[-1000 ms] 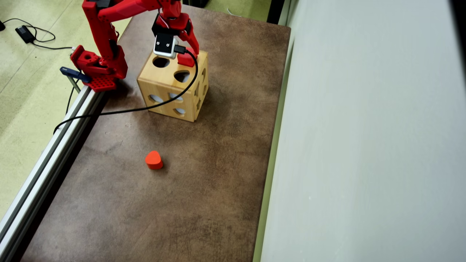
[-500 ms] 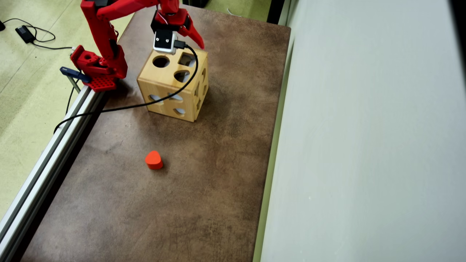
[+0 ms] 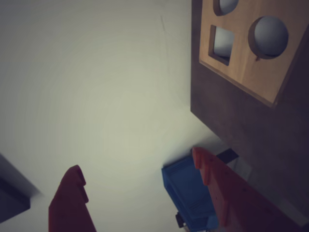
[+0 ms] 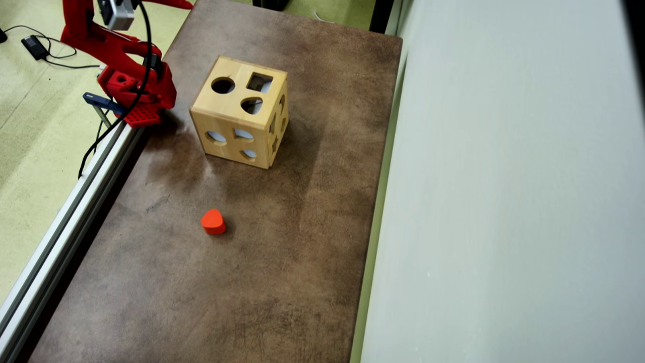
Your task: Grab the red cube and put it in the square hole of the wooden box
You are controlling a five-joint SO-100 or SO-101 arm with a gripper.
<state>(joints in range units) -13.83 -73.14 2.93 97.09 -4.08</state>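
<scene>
Overhead view: no red cube shows anywhere; the dark square hole (image 4: 260, 82) sits atop the pale wooden box (image 4: 227, 132), upper centre. Wrist view: my red gripper (image 3: 137, 171) is spread apart, empty, lower frame.

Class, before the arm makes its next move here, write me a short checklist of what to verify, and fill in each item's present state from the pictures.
1. Pincer empty: ok, nothing between its spread fingers in the wrist view.
2. Arm clear of the wooden box: ok, it stands at the table's top-left edge in the overhead view.
3. Square hole unblocked: ok, open on the box's top face.
4. Red cube out of sight on table and box top: ok; whether it lies inside the box, cannot tell.
5. Heart-shaped block undisturbed: ok, alone on the table.
</scene>
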